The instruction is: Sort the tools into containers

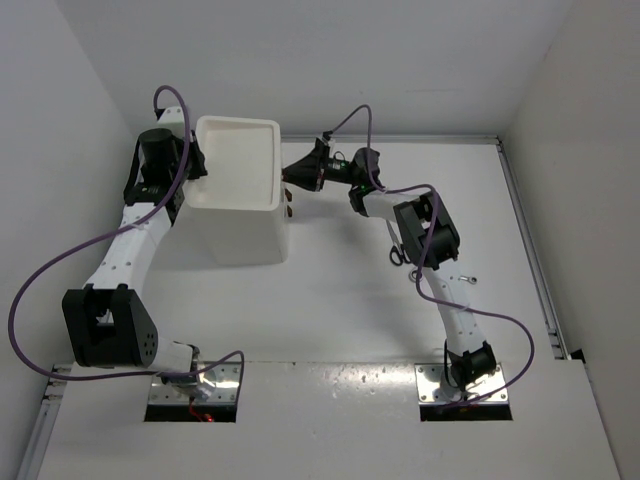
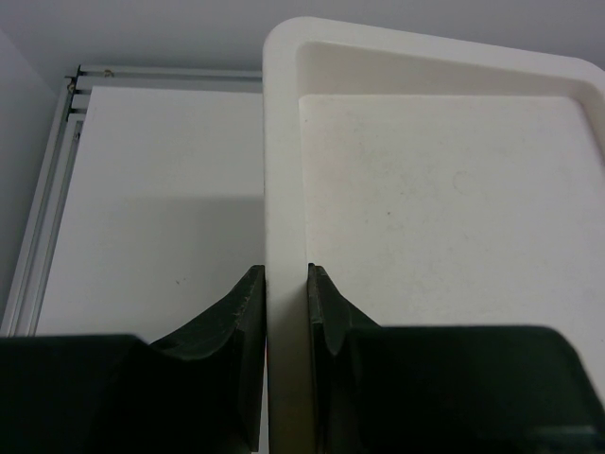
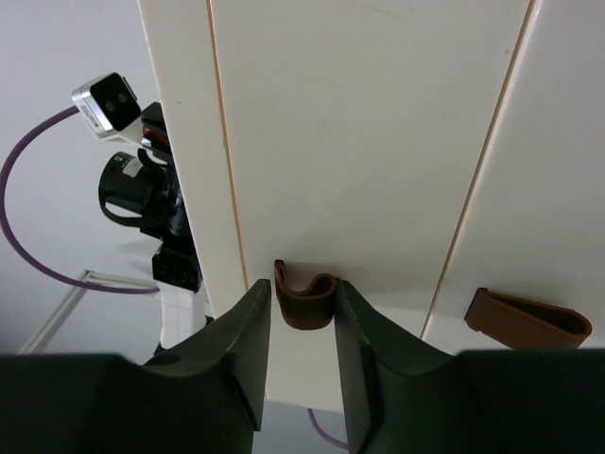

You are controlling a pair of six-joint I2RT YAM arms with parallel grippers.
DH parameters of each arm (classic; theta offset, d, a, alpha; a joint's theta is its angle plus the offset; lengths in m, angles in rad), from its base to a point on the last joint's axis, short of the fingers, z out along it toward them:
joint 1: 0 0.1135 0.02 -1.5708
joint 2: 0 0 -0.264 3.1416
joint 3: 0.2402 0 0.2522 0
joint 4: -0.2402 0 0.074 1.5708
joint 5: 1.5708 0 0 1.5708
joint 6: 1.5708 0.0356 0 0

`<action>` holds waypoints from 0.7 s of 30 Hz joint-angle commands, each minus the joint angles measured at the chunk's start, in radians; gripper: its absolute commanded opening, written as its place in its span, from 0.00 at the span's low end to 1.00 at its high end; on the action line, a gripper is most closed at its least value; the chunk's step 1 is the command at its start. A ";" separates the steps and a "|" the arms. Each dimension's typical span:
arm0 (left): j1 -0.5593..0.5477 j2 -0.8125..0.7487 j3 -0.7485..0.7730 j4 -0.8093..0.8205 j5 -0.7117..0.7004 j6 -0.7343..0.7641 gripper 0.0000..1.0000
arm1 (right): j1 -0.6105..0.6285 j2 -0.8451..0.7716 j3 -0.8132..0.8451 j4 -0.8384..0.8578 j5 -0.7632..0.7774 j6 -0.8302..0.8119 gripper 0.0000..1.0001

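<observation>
The tall white box (image 1: 240,235) stands at the back left, its shallow top tray (image 1: 238,160) bare. My left gripper (image 1: 200,165) is shut on the tray's left rim (image 2: 284,142), one finger (image 2: 248,303) on each side of it. My right gripper (image 1: 292,176) is at the box's right face, closing on a small dark red drawer handle (image 3: 307,303). A second handle (image 3: 529,322) shows on the drawer beside it. Dark scissors (image 1: 397,255) lie half under my right arm, and a small silver tool (image 1: 470,279) lies to its right. The pliers are out of view.
White walls close in the table on the left, back and right. A metal rail (image 1: 530,250) runs along the right edge. Purple cables (image 1: 60,270) loop off both arms. My left wrist's camera (image 3: 109,99) shows past the box's edge.
</observation>
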 commanded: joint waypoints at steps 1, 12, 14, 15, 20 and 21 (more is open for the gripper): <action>-0.050 0.098 -0.110 -0.179 0.119 -0.046 0.00 | 0.015 0.005 0.047 0.040 0.025 -0.023 0.32; -0.050 0.086 -0.110 -0.179 0.109 -0.055 0.00 | -0.007 -0.063 0.002 0.042 0.007 -0.023 0.00; -0.041 0.086 -0.120 -0.179 0.109 -0.055 0.00 | -0.034 -0.076 -0.012 0.042 -0.003 -0.023 0.00; -0.041 0.074 -0.120 -0.179 0.109 -0.064 0.00 | -0.044 -0.090 -0.028 0.042 -0.003 -0.023 0.00; -0.032 0.063 -0.120 -0.179 0.096 -0.064 0.00 | -0.097 -0.133 -0.097 0.051 -0.030 -0.023 0.00; -0.032 0.063 -0.120 -0.179 0.096 -0.064 0.00 | -0.119 -0.133 -0.107 0.051 -0.041 -0.023 0.00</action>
